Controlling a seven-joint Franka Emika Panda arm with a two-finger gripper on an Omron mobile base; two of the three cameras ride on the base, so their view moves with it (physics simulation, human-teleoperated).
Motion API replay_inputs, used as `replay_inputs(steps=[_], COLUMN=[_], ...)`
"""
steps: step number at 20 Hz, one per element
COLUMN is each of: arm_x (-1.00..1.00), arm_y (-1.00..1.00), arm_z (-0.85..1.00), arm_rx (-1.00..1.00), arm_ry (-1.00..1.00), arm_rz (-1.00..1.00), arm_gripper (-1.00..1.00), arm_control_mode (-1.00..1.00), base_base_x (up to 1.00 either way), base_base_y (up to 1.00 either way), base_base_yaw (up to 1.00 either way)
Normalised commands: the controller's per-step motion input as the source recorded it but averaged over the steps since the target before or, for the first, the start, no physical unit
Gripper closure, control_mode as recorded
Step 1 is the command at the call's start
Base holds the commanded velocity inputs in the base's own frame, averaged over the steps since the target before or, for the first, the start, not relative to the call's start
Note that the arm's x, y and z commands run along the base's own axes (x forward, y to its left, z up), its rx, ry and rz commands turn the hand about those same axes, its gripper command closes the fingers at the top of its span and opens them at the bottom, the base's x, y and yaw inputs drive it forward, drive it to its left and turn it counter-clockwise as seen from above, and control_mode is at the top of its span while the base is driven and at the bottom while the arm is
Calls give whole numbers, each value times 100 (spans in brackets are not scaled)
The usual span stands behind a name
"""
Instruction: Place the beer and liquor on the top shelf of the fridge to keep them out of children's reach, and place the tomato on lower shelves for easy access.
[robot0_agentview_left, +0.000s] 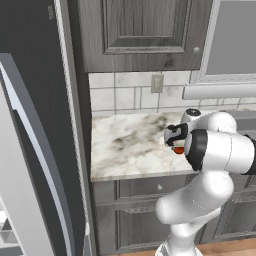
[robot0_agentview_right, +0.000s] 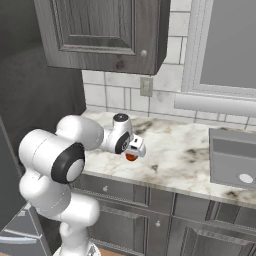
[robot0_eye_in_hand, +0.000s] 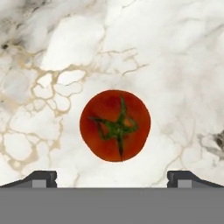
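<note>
hand view, jaws wide open, empty, above tomato (robot0_eye_in_hand: 115, 125)

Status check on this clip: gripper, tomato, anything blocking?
Gripper open, poised above tomato, not touching. Tomato sits alone on marble counter, stem up. Nothing in the way.

You are looking at a tabletop (robot0_eye_in_hand: 175, 52) of smooth white marble with grey and tan veins, looking a bit shiny. The tomato (robot0_eye_in_hand: 115, 125) is showing smooth red skin with a soft shine and a dull green leafy top. The cabinets (robot0_agentview_right: 100, 30) are looking like grey wood with a grain, matt, with small metal knobs. The wall tiles (robot0_agentview_left: 125, 95) are looking smooth and pale. The fridge (robot0_agentview_left: 35, 100) is showing a dark matt side and a smooth silvery handle (robot0_agentview_left: 35, 150). The arm (robot0_agentview_left: 220, 150) is looking like shiny white plastic.
</note>
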Motion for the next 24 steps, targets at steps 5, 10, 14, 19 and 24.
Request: replay_inputs(steps=[5,10,14,19,24], arm_x=[29,24,6,0,0], arm_y=[0,-2,-13,-13,-6], arm_z=[-10,-17,-26,-22,-20], arm_rx=[0,0,0,0,0], arm_ry=[0,0,4,5,6], arm_rz=[0,0,0,0,0], arm_gripper=[-100,-100,-100,-100,-100], arm_control_mode=[-100,-100,-100,-100,-100], base_base_x=[0,0,0,0,0], base_base_y=[0,0,0,0,0], base_base_yaw=[0,0,0,0,0])
